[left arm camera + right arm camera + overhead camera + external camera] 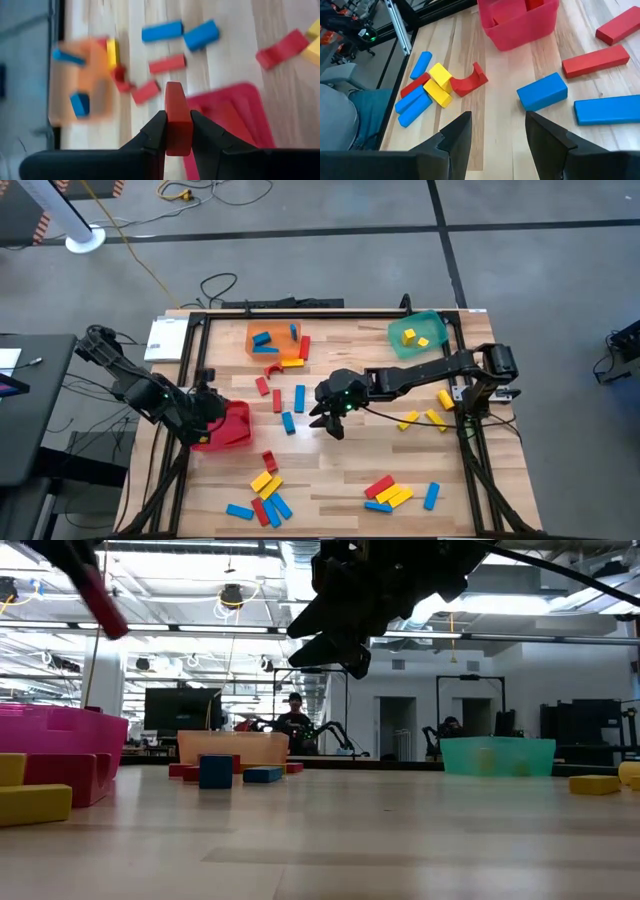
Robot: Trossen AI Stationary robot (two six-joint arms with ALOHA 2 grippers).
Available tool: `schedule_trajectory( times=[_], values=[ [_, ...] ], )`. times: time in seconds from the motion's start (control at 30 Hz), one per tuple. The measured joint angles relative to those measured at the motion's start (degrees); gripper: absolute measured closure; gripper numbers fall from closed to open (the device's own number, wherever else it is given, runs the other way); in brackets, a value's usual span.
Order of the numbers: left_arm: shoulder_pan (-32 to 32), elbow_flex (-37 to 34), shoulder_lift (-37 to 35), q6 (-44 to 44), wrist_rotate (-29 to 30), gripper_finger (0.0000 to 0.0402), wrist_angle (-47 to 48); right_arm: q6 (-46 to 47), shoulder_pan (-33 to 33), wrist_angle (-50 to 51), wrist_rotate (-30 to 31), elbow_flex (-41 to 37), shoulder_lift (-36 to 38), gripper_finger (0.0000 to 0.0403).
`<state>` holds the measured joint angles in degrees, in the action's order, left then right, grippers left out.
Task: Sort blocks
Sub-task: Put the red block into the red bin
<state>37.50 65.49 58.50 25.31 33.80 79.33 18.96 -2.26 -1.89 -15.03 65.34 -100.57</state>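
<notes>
Red, blue and yellow blocks lie scattered on the wooden table [340, 470]. My left gripper [177, 131] is shut on a red block [176, 107] above the red bin [235, 117] at the table's left; the low view shows that block [104, 598] high up and tilted. My right gripper [497, 132] hovers open over the table's middle [330, 418], nothing between its fingers. Just ahead of it lie two blue blocks [542, 91] [607, 110] and two red blocks [595, 60], all flat on the wood. My left gripper pinches the red block between its two fingers, one on each of its opposite long faces [172, 142]. The block's free end [174, 92] sticks out past the fingertips. The fingers slant downward. The block is lifted clear of the table and the bin.
An orange bin [275, 340] with blue blocks stands at the far middle, a green bin [418, 335] with yellow blocks at the far right. Block clusters lie near the front left [265, 495] and front right [390, 492]. Black frame rails [470, 430] edge the table.
</notes>
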Motion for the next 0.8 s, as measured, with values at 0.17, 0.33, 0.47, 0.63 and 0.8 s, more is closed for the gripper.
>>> schedule_trajectory(
  times=[0.17, 0.33, 0.47, 0.63, 0.8],
  values=[
    [0.0, 0.94, 0.0, 8.86, -5.74, 0.034, 8.17, -0.18, 0.0, -0.02, 0.02, 0.0, 0.0, 0.0204],
    [-0.55, 0.94, 0.06, 12.09, -13.63, 0.034, 10.61, -0.68, -0.27, 0.0, 0.06, -0.02, 0.01, 0.0204],
    [-2.05, 0.51, 0.86, 12.01, -17.52, 0.034, 10.54, -1.33, -0.35, 0.0, 0.11, -0.02, 0.02, 0.0204],
    [-4.75, -2.87, 3.53, 9.22, -22.54, 0.034, 10.71, -1.69, -0.37, 0.02, 0.11, -0.02, 0.02, 0.0204],
    [-8.48, -7.93, 7.81, 3.91, -29.83, 0.034, 9.38, -2.44, -0.7, 0.2, 0.15, -0.02, 0.02, 0.0204]
  ],
)
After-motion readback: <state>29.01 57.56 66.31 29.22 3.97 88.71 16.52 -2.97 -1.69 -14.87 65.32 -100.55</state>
